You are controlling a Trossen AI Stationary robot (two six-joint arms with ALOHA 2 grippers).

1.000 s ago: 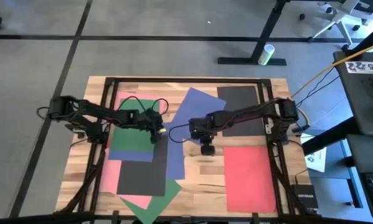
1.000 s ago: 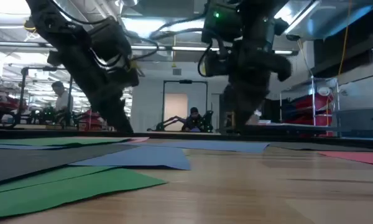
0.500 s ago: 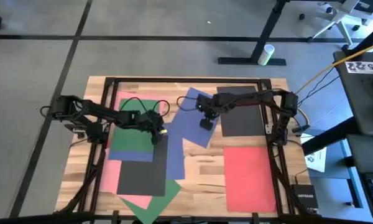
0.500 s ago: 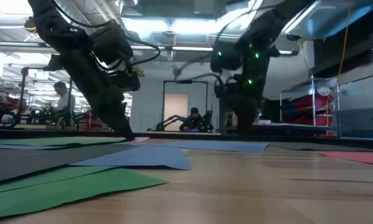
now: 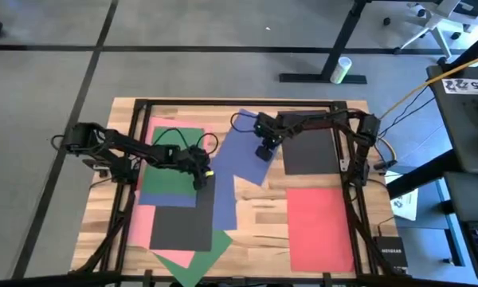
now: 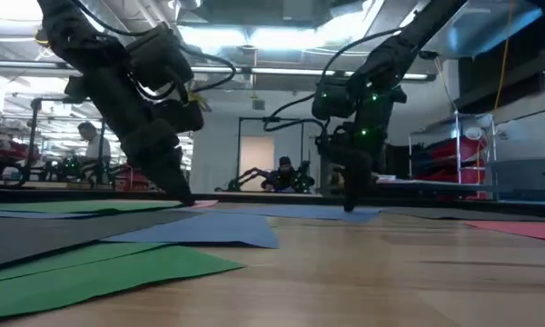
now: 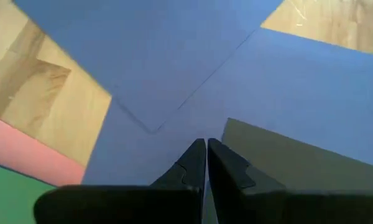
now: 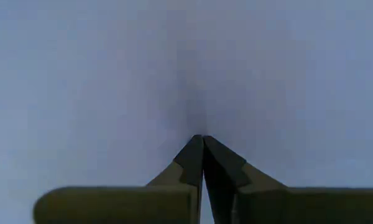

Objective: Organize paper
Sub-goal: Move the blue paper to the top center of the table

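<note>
Both grippers, right point(image 5: 262, 153) and left point(image 5: 199, 180), clenched, tips pressing blue paper point(image 5: 240, 143).

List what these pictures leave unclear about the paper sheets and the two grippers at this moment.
- Right gripper: right wrist view shows only blue paper; whether the shut tips pinch or merely press it is unclear.
- Left gripper: shut tips meet blue and black sheets; any grip is hidden.
- Green sheet: cut off by the high view's bottom edge.
- Pink sheet: mostly covered by other sheets.
- Low view: sheets appear edge-on, so stacking order is unreadable.
</note>
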